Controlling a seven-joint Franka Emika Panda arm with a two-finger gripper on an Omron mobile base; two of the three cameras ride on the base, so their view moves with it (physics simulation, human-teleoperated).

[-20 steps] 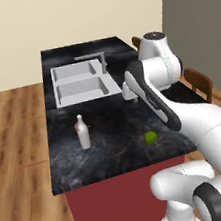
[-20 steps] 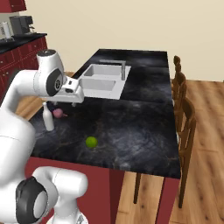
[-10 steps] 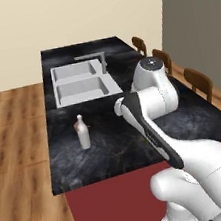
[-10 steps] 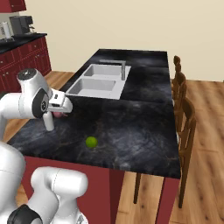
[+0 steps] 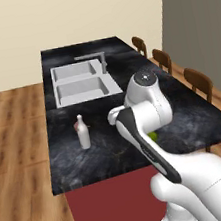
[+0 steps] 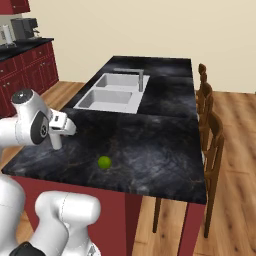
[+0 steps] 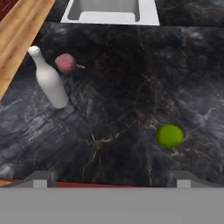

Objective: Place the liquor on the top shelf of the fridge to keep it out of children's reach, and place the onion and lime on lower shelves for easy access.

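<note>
We see the bottle [image 7: 49,82] upright on the counter [image 7: 131,78] w/ onion [image 7: 65,63] just beside; lime [image 7: 169,135] well apart; gripper [image 7: 109,177] jaws wide apart, holding nothing.

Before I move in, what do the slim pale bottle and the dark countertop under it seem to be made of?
The slim pale grey-white bottle looks like matte ceramic or frosted glass: opaque, evenly shaded, no glare; I can't tell which. The dark countertop looks like polished black marble or similar stone, given its pale and tan veining and soft sheen.
</note>
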